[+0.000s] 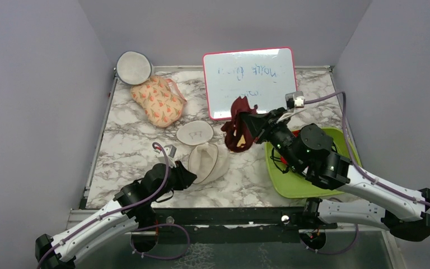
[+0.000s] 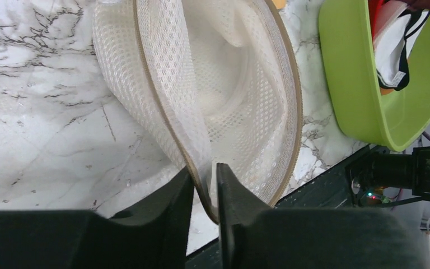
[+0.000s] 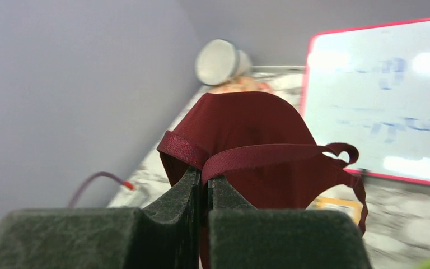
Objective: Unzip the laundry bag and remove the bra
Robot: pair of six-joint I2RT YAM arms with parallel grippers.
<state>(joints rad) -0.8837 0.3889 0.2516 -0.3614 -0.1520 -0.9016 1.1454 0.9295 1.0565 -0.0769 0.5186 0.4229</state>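
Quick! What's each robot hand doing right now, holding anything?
Left gripper: jaws slightly open around the rim of the open laundry bag.
Right gripper: jaws closed on a strap of the dark red bra, holding it up.

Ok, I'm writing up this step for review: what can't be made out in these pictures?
Whiteboard writing: too small in the top view, blurred in the right wrist view.
Green bin contents: right arm covers them from above; left wrist view's edge cuts them off.
Laundry bag depths: folded mesh hides them, left wrist view.
Left pincer on the bag's rim: clamped or loose unclear, fabric fills the gap.
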